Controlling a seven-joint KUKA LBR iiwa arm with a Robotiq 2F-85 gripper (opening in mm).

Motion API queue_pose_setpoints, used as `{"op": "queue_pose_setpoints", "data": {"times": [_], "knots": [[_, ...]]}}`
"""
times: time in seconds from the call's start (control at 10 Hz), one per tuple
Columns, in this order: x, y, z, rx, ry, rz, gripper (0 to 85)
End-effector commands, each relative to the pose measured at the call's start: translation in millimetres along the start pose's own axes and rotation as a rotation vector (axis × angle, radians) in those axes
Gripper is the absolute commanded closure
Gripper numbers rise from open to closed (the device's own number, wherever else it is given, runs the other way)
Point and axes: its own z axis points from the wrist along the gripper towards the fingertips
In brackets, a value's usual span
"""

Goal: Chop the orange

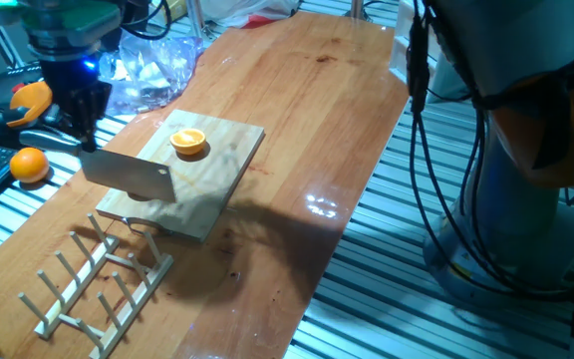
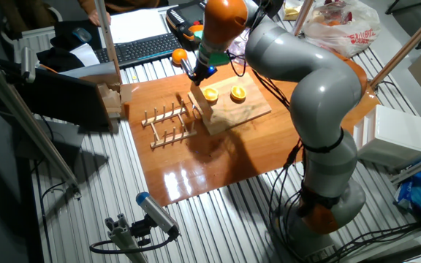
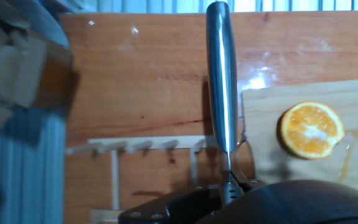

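Two orange halves (image 2: 210, 94) lie cut-face up on the wooden cutting board (image 1: 229, 168) in the other fixed view, so I judge the chop done. My gripper (image 1: 81, 118) is clamped on the handle of a cleaver (image 1: 133, 177), holding the blade off the board near its edge; one half sits just beside the blade, the other a little beyond it.

Risks I see from here: the blade hangs close to the nearer half, so a sideways swing could knock it off the board. A wooden peg rack (image 1: 98, 279) stands on the tabletop (image 1: 317, 110) just in front of the blade, and lowering there could snag the pegs.

One fixed view shows only a single half, plus a whole orange fruit (image 1: 29, 165) off to the gripper's far side. The hand view looks down on the cleaver's handle, with one half beside it.
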Motion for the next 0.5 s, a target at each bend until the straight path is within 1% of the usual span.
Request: {"op": "queue_pose_setpoints", "data": {"times": [0.0, 0.1, 0.2, 0.3, 0.4], "knots": [[-0.7, 32.2, -3.4, 0.008, 0.003, 0.016, 85.0], [-1.3, 43.6, -3.3, 0.013, -0.001, 0.018, 85.0], [-2.8, 52.2, 1.0, 0.020, -0.019, 0.017, 85.0], [-3.9, 56.8, 8.1, 0.050, -0.039, -0.003, 85.0], [-4.4, 58.0, 15.7, 0.061, -0.043, -0.020, 85.0]]}}
